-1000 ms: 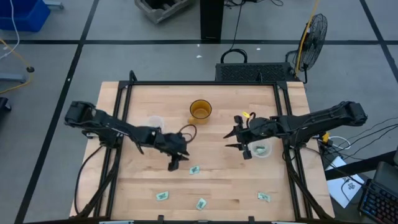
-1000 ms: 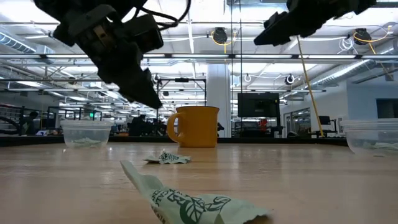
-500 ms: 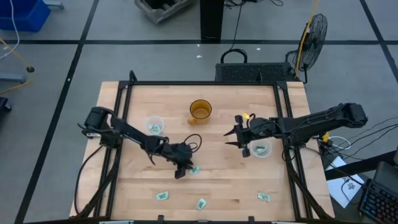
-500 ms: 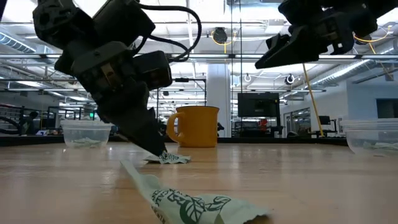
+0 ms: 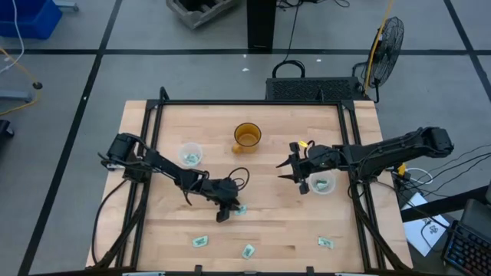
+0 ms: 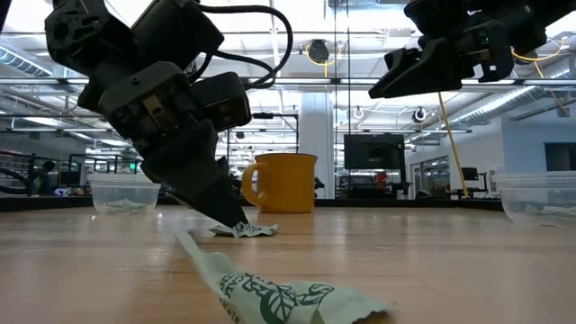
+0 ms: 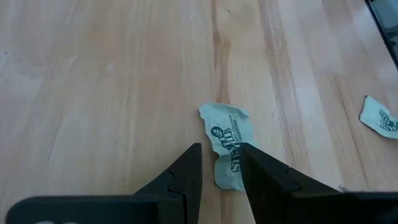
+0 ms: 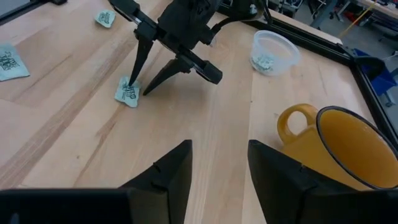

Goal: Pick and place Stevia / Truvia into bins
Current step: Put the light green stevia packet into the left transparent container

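Note:
A pale green and white Stevia sachet lies flat on the wood. My left gripper is down at it, open, with one finger on each side of the sachet's near end. Three more sachets lie toward the near edge. The left clear cup and the right clear cup each hold sachets. My right gripper hangs open above the table, beside the right cup. My left gripper comes down from above at a slant, its fingertips at table height astride the sachet's near end. One finger covers the sachet's edge; the other stands just apart. I cannot tell whether it touches the sachet, which lies flat on the table.
An amber mug stands at the far middle of the table. A black frame runs round the table top. One crumpled sachet lies close to the low camera. Bare wood spreads between the two arms.
My left gripper has come down and moved toward the near edge and the right, from above the table's middle onto the sachet; in the last half second it only sank slightly. The sachet has stayed where it was.

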